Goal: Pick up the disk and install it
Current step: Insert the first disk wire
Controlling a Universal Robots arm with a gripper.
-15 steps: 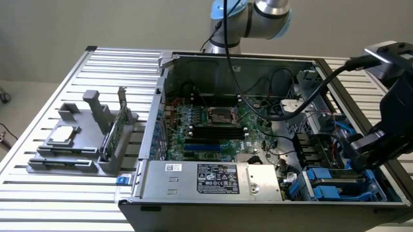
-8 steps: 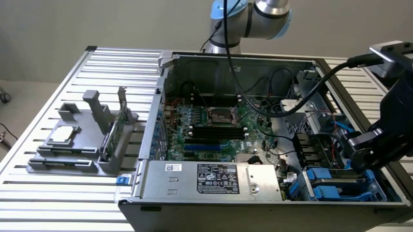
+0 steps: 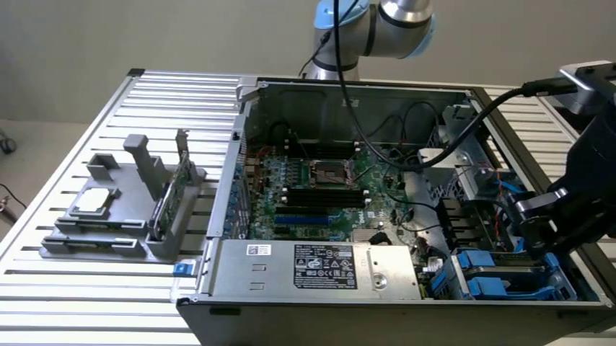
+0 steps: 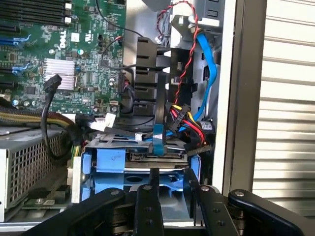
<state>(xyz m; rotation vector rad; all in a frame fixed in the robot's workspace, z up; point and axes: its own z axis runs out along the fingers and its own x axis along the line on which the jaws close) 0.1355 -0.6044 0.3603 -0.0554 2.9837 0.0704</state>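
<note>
— While the gripper [image 4: 170,179] reaches low into the case [image 3: 318,108], how do its jaws stand?
— Parted, clamping nothing. The disk [image 4: 147,156] lies slotted just ahead of them, the motherboard [image 4: 88,59] farther beyond, the slatted table [image 3: 86,288] outside the case.

Wall [image 3: 192,36]: I see a plain pale beige surface behind the rig.
Desk [image 3: 97,281]: ribbed silver metal slats, bright where the light lands.
Floor [image 3: 29,155]: a pale strip past the desk at the exterior view's left.
Light: soft and even from where I watch.
</note>
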